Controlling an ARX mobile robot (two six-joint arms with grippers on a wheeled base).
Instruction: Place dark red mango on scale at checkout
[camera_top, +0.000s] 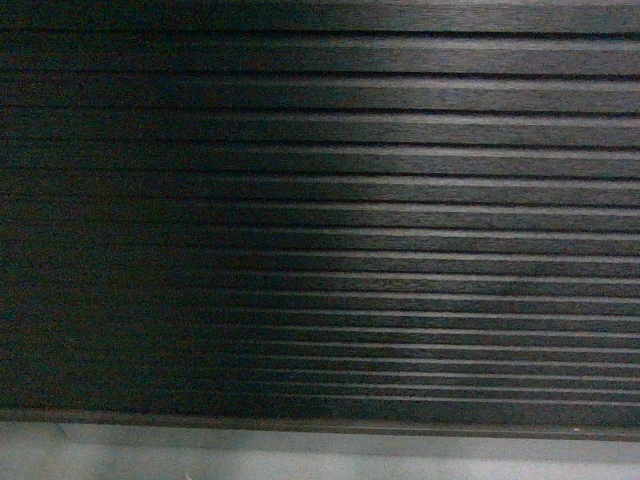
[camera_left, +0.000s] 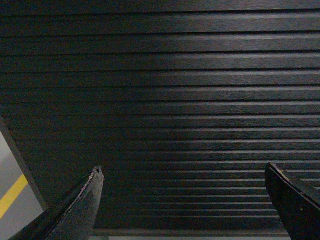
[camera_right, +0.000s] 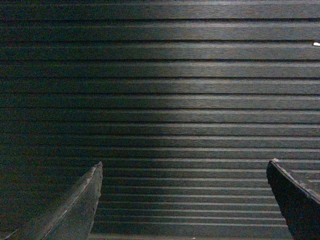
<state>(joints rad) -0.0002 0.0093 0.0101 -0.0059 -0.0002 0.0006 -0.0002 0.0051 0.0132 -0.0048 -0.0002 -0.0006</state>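
Grey floor (camera_left: 15, 210) with a yellow line (camera_left: 11, 196), dimly lit.

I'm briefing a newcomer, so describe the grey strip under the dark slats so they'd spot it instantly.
The checkout front fills the head view with dark horizontal ribbed slats. Follow them to the bottom: the grey plinth runs along the lowest edge, the only pale, smooth, unribbed band.

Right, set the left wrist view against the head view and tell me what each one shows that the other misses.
Only the left wrist view shows the left claw, fingers spread wide with nothing between them, plus the counter's left corner edge and a floor strip with a yellow line. Only the head view shows the grey plinth running under the whole front. Both share the checkout front of dark horizontal ribbed slats. Neither shows a mango or scale.
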